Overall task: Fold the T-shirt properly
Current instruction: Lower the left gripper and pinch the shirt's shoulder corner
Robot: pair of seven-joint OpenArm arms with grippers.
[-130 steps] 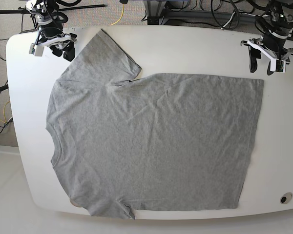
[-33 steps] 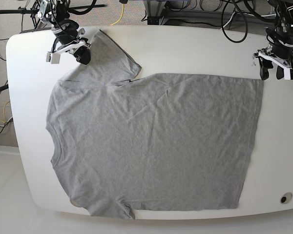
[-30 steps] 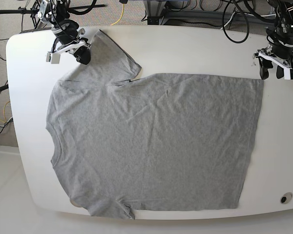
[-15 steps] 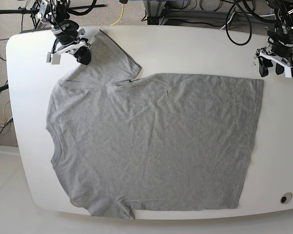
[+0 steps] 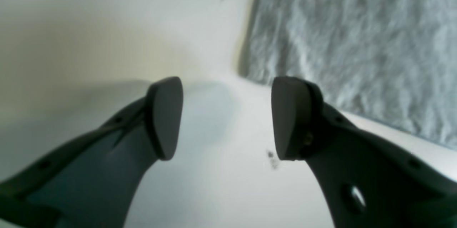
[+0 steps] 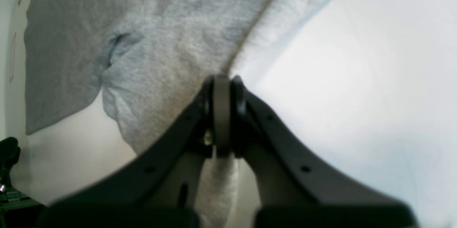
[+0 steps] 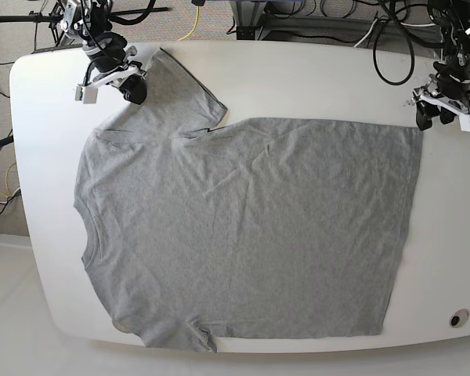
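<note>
The T-shirt (image 7: 243,227) lies flat on the table (image 7: 313,78). My right gripper (image 6: 221,114) is closed above the sleeve. My left gripper (image 5: 226,117) is open, so I must lower it onto the hem corner.

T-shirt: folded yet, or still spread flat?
Spread flat: the T-shirt lies open on the table, both sleeves out, no fold made. The right gripper is closed above one sleeve.

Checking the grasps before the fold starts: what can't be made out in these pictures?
- Right wrist view: the right gripper fingers hide the T-shirt sleeve edge below them.
- Left wrist view: blurred; the left gripper is open beside the hem corner, height above the table unclear.
- Base view: collar label not visible.
</note>
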